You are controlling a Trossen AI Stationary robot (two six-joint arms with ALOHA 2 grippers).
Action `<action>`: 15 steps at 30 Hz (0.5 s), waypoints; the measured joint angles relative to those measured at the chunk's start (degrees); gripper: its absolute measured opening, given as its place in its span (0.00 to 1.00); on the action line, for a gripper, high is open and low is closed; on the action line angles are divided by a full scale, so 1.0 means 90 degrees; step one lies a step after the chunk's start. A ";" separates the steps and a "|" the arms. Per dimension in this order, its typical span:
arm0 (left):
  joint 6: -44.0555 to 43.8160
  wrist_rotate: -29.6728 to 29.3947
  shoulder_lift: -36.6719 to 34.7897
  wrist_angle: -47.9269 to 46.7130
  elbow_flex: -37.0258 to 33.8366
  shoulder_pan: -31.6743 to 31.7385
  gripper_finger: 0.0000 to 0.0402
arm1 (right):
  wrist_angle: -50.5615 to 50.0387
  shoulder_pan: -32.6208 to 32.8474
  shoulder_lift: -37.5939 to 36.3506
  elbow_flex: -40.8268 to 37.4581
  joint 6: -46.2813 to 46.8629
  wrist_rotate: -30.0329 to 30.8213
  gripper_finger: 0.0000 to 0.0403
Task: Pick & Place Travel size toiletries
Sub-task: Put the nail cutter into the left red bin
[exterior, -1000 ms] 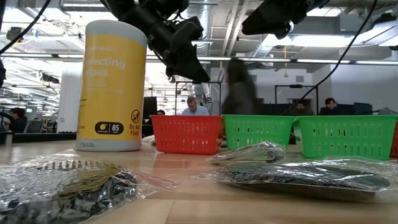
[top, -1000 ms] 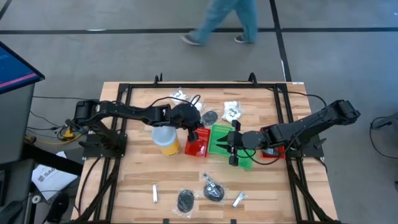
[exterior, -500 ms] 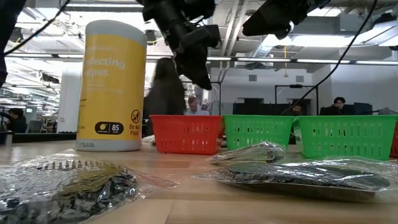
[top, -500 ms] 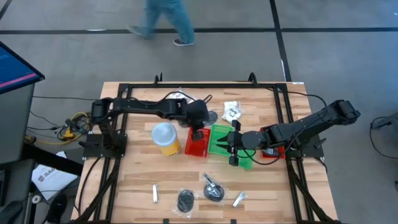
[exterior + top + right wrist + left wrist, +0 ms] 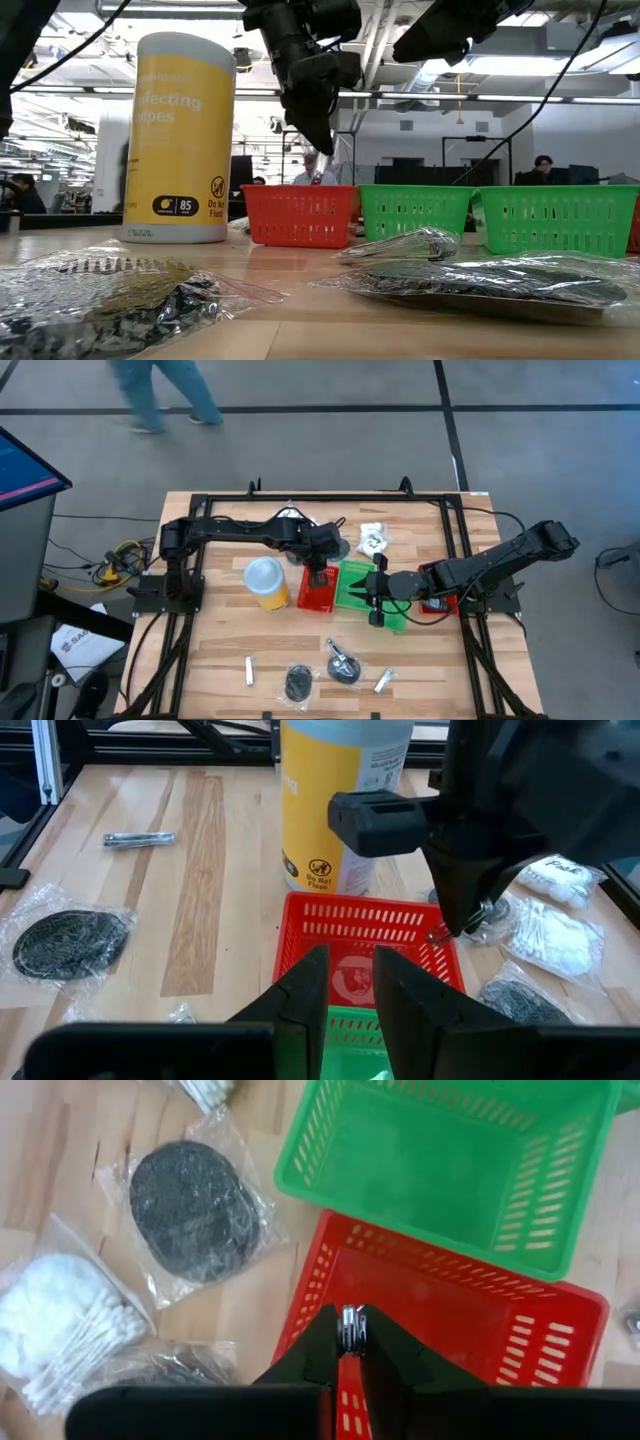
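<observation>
We see a grey concrete floor [image 5: 520,400] w/ dark seam lines round the wooden table [image 5: 230,645]. A person in blue-green trousers [image 5: 160,390] walks along the far side of the floor. At the left edge stands a dark monitor [image 5: 25,480] w/ a pink stripe, cables [image 5: 115,560] on the floor beside it, papers [image 5: 80,645] nearer the near corner. From table height we look into a big open workshop: exposed ducts and pipes [image 5: 350,40] on the ceiling, long strip lights [image 5: 500,98], desks w/ seated people [image 5: 315,170] far behind, a dark metal frame [image 5: 480,155] mid-room.
</observation>
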 joint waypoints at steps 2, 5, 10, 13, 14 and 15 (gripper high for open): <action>0.0000 0.0000 0.0000 -0.0029 0.0000 0.0000 0.03 | -0.0002 0.0000 0.0000 0.0000 0.0000 0.0000 0.18; 0.0000 0.0000 0.0000 -0.0035 0.0000 0.0000 0.04 | -0.0014 0.0000 0.0000 0.0000 0.0000 0.0000 0.18; -0.0002 0.0178 0.0000 -0.0049 0.0000 0.0000 0.09 | -0.0083 0.0000 0.0000 0.0000 0.0000 0.0000 0.18; 0.0000 0.0208 0.0000 -0.0049 0.0000 -0.0002 0.12 | -0.0090 0.0000 0.0000 0.0000 0.0000 -0.0002 0.18; 0.0000 0.0207 -0.0001 -0.0049 0.0000 -0.0002 0.12 | -0.0090 0.0000 0.0000 0.0000 0.0000 -0.0002 0.18; 0.0000 0.0209 0.0000 -0.0049 0.0000 -0.0002 0.13 | -0.0092 0.0000 0.0000 0.0000 0.0000 -0.0002 0.18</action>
